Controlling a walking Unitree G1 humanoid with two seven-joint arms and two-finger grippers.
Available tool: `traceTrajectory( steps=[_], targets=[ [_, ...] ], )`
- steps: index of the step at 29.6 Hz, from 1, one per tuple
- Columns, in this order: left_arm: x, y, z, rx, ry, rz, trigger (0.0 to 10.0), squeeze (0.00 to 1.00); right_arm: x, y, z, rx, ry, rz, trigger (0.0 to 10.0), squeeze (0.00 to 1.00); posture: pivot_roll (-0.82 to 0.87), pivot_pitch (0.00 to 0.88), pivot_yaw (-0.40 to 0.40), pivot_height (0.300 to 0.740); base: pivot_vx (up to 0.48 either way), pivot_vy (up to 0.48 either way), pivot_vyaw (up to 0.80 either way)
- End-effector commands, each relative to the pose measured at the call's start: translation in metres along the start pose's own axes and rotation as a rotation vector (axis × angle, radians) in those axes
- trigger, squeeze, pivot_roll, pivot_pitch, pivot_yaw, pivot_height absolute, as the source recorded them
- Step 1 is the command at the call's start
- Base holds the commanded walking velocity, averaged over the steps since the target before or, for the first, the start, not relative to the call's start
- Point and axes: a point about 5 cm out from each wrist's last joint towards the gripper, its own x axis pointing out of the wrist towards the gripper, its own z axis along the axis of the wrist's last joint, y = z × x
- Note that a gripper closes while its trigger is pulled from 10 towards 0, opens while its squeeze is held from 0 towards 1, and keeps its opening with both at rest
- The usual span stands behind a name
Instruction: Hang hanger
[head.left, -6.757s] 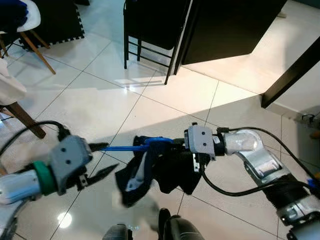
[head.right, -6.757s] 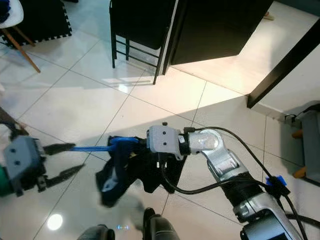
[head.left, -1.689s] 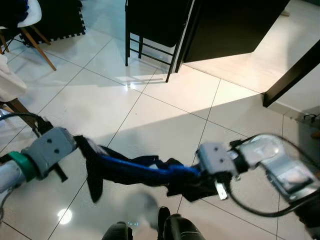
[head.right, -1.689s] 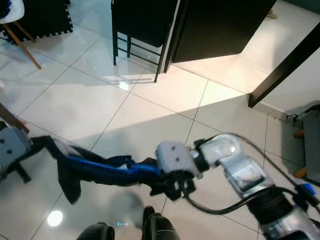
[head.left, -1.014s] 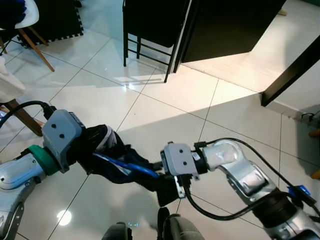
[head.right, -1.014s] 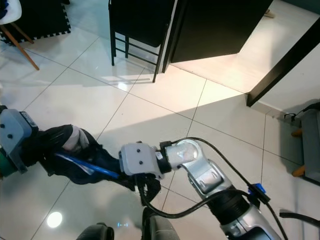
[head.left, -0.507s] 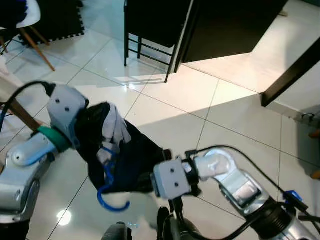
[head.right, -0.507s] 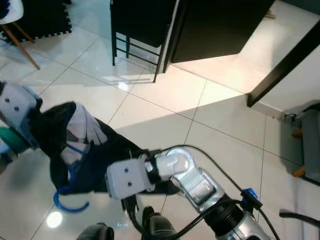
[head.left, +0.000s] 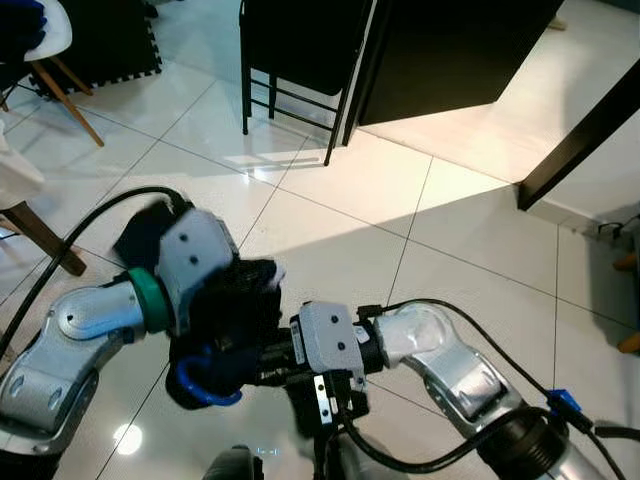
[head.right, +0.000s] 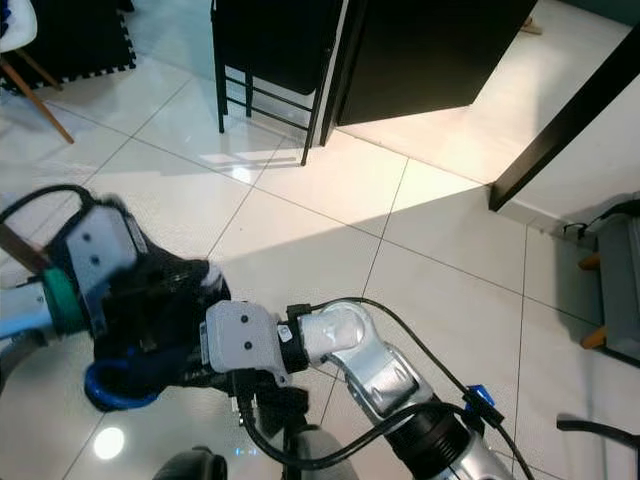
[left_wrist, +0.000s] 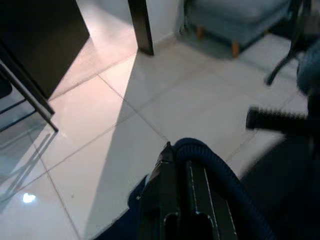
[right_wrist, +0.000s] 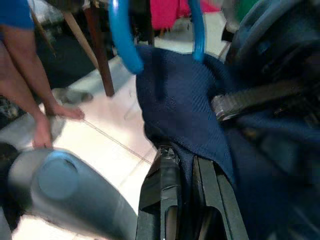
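Two grippers meet low and near in the head views, above a white tiled floor (head.left: 330, 200). Left gripper (head.left: 235, 335) and right gripper (head.left: 270, 362) are both buried in a bundle of dark navy cloth (head.left: 235, 320), which hangs between the two wrists, clear of the floor.

Blue hanger (head.left: 200, 385): its curved hook shows at the near-left underside of the bundle, just below the left wrist housing. Rest of it is wrapped in the cloth.

Left wrist view: the two black fingers lie pressed side by side, and a ribbed edge of navy cloth curves off alongside them; cloth at the edges. Reads as clamped on the cloth.

Right wrist view: fingers drawn close together with navy cloth (right_wrist: 175, 100) pinched between them; blue hook loop (right_wrist: 122, 37) just beyond the cloth. A person's bare feet (right_wrist: 50, 117) stand on the tiles past it, beside a wooden chair leg (right_wrist: 100, 52).

Far side of the scene: black metal chair (head.left: 290, 60) beside a dark cabinet (head.left: 450, 50). Far left: wooden-legged chair (head.left: 60, 70). A dark beam (head.left: 580, 125) crosses diagonally at far right.
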Motion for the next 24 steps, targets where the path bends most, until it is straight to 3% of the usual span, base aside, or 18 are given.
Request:
traceTrajectory(
  steps=[1, 12, 24],
  targets=[
    [0.002, -0.011, -0.006, 0.005, 0.029, -0.071, 10.0, 0.0, -0.009, -0.007, 0.011, -0.009, -0.048, -0.056, 0.0, 0.0, 0.08, 0.134, -0.021, 0.74, 0.0, 0.0, 0.0],
    [-0.009, 0.007, -0.007, 0.02, 0.062, 0.029, 10.0, 0.0, -0.017, -0.015, 0.015, 0.046, -0.085, -0.101, 0.0, 0.0, 0.09, 0.131, -0.026, 0.74, 0.0, 0.0, 0.0],
    [-0.019, 0.039, 0.011, -0.048, -0.036, 0.225, 10.0, 0.0, -0.02, -0.017, 0.015, 0.067, -0.083, -0.111, 0.0, 0.0, 0.1, 0.125, -0.027, 0.74, 0.0, 0.0, 0.0]
  ],
)
